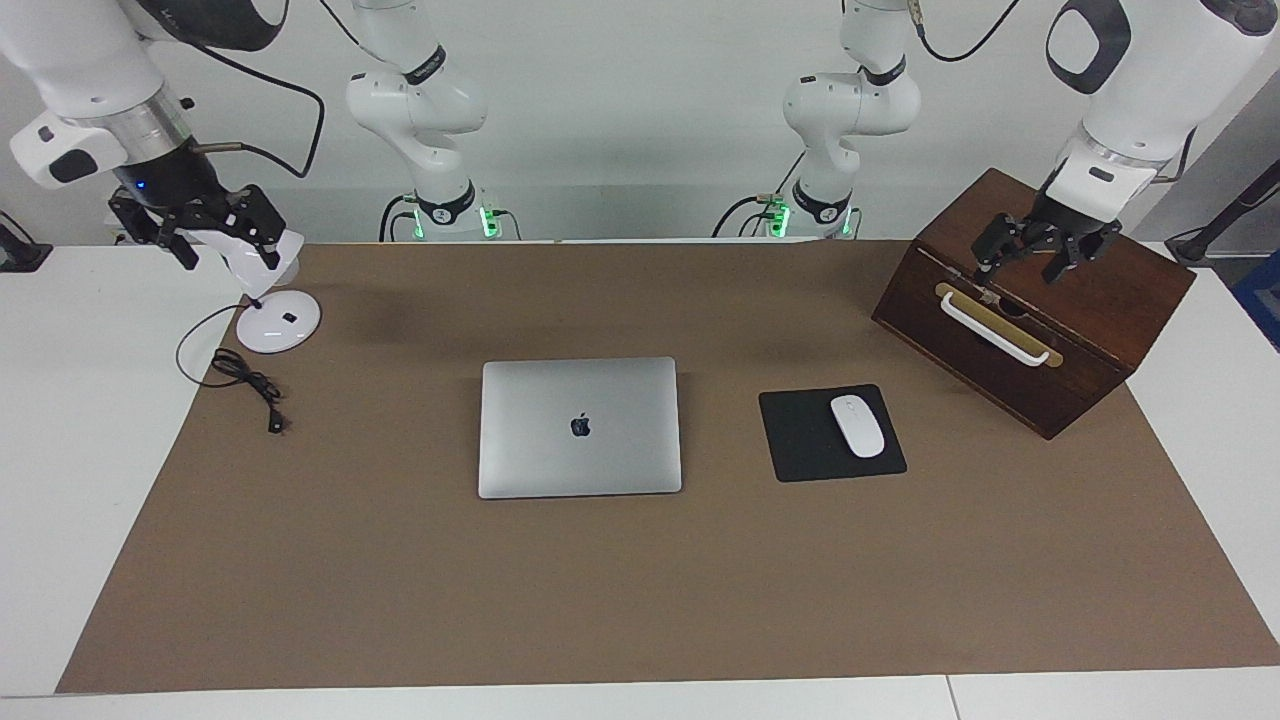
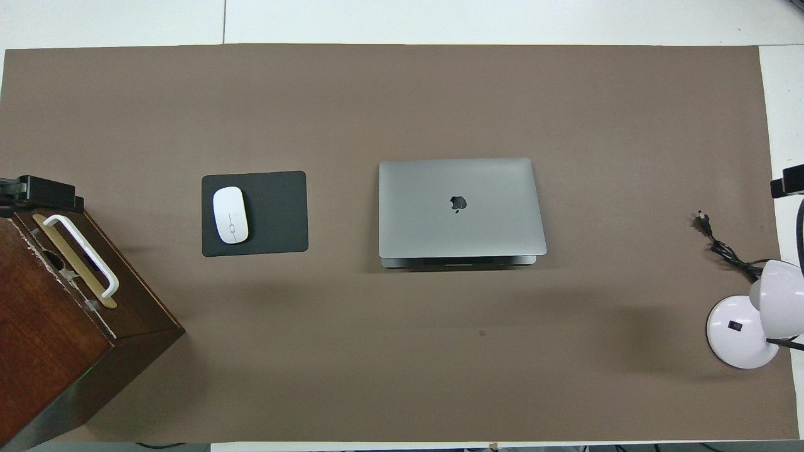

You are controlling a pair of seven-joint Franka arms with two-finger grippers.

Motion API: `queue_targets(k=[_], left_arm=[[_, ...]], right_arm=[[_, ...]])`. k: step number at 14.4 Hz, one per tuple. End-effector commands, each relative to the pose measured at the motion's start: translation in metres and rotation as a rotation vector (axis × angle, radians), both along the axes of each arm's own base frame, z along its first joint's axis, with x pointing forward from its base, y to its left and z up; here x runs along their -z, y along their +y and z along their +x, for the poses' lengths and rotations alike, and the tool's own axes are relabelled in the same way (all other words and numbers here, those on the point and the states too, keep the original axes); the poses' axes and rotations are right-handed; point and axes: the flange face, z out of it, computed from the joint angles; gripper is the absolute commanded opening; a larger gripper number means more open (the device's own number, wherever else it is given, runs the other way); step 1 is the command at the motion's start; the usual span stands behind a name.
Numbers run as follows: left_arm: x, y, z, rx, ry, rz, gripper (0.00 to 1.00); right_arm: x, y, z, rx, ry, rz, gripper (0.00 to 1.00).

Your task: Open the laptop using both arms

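Grippers up at the table's ends, laptop not yet touched

Both grippers hang well apart from the laptop (image 1: 580,427), which lies shut and flat mid-table, lid logo up. Nothing of the task looks done; reach, hold and lid lift are all left. Beside it, toward the left arm's end: mouse pad (image 1: 810,436) w/ mouse (image 1: 858,426). Left gripper (image 1: 1040,253) is over the wooden box (image 1: 1100,310) at that end's corner, right gripper (image 1: 200,225) over the lamp (image 1: 277,320) at the other. Fingers fully open on both.
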Motion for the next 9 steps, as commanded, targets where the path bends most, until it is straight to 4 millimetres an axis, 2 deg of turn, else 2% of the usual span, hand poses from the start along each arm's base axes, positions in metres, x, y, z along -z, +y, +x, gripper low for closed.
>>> queue_targets(k=[1, 3, 9], left_arm=[[-0.007, 0.001, -0.003, -0.009, 0.008, -0.014, 1.00], [-0.007, 0.004, -0.003, -0.013, 0.007, -0.014, 1.00], [-0.007, 0.006, -0.003, -0.016, 0.007, -0.013, 1.00]], right_arm=[[0.001, -0.010, -0.007, -0.040, -0.012, 0.001, 1.00], [-0.003, -0.028, -0.010, -0.016, -0.022, 0.003, 1.00], [-0.006, -0.030, -0.011, -0.031, -0.033, 0.002, 1.00]])
